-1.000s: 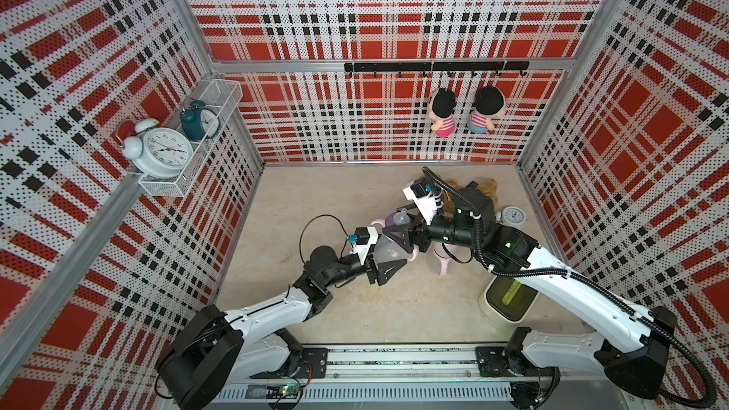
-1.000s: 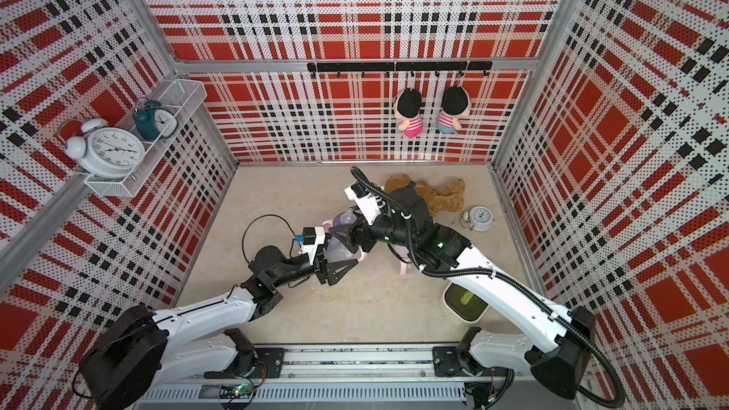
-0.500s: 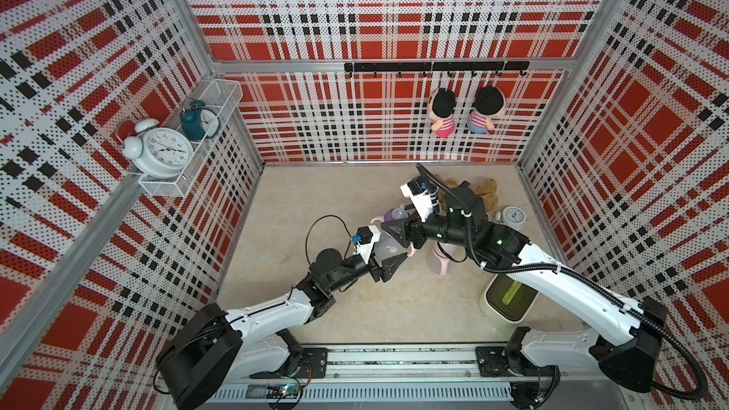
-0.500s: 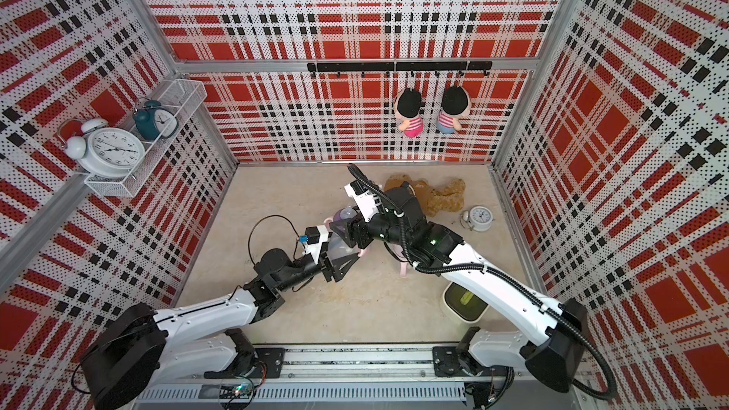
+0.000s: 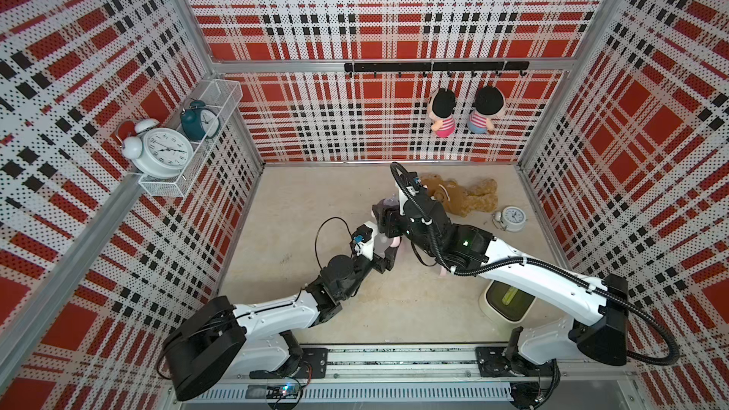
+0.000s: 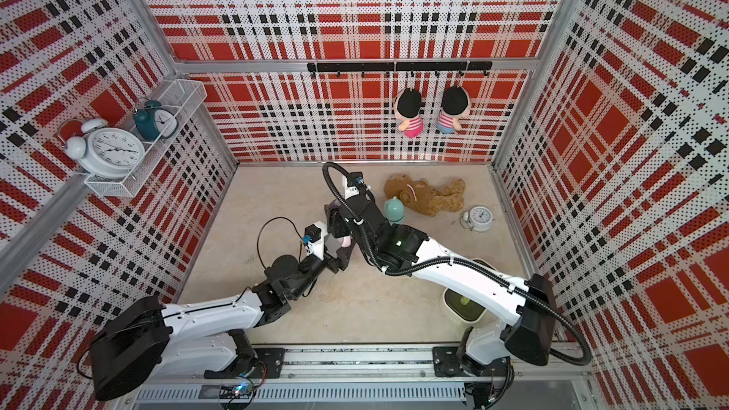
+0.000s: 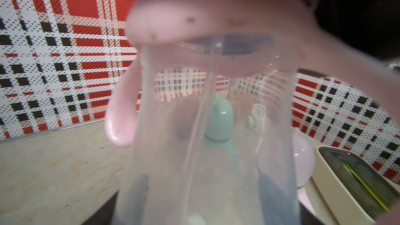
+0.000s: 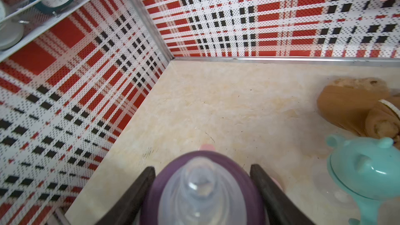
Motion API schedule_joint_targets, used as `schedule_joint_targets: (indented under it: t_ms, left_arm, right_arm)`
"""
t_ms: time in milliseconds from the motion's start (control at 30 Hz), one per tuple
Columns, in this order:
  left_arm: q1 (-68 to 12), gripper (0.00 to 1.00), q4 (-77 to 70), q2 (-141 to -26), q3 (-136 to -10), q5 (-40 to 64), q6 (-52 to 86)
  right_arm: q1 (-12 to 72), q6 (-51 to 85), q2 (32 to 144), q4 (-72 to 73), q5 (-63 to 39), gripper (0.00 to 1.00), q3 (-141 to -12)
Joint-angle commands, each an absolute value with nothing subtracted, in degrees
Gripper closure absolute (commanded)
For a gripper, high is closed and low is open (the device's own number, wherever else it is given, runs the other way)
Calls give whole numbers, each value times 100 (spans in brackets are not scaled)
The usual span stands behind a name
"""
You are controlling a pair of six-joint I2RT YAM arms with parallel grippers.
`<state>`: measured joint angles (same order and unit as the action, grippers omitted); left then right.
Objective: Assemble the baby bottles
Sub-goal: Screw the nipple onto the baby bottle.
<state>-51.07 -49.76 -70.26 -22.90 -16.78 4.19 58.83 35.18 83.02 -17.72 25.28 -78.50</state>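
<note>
My left gripper (image 5: 382, 259) is shut on a clear baby bottle (image 7: 216, 148) that fills the left wrist view, a pink handle ring (image 7: 173, 24) round its neck. Its dark fingers (image 7: 140, 191) show through the plastic. Directly over that bottle in both top views, my right gripper (image 5: 384, 216) is shut on a purple teat collar (image 8: 203, 191) with a clear teat, its fingers (image 8: 138, 187) pressed on both sides. A second bottle with a mint eared cap (image 6: 394, 211) stands beside the right arm. A pink cap (image 7: 303, 165) lies behind the held bottle.
A brown teddy bear (image 5: 461, 199) and a small white alarm clock (image 5: 513, 218) lie at the back right. A cream box (image 5: 507, 301) sits under the right forearm. A wire shelf (image 5: 165, 187) with clocks juts from the left wall. Two dolls (image 5: 443, 112) hang on the back wall.
My right gripper has moved the purple teat collar a little toward the back, keeping it over the bottle in my left gripper. The left gripper has also moved a little and turned.
</note>
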Motion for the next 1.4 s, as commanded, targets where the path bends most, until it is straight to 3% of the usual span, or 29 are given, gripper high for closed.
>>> schedule_joint_targets:
  t_ms: [0,100,167,400,633,967,1367]
  left_arm:
    - [-5164,100,-4895,-7208,-2628,-2370,243]
    - [-5130,100,-4888,-7114,-2569,-2067,228]
    - [-5001,100,-4886,-7005,-2513,-1625,264]
    - [-4282,100,-4880,-6502,-2301,783,507]
    - [-3956,100,-4929,-6449,-2397,2928,686]
    - [-3938,100,-5403,-6568,-2399,3963,1384]
    - [-3911,100,-5423,-6651,-2457,4140,1547]
  right_arm:
    - [6136,3754,8472,-1770,2937,21,-7992]
    - [6118,3264,8148,-1416,2337,6,-7724]
    - [6015,2799,7854,-1346,1716,3,-7595]
    - [5325,1746,6579,-1061,-611,5,-6733]
    - [4626,1294,5781,-928,-2118,12,-6205]
    - [4436,1072,5986,-907,-2797,17,-6222]
    - [4438,1013,6256,-800,-2733,23,-6231]
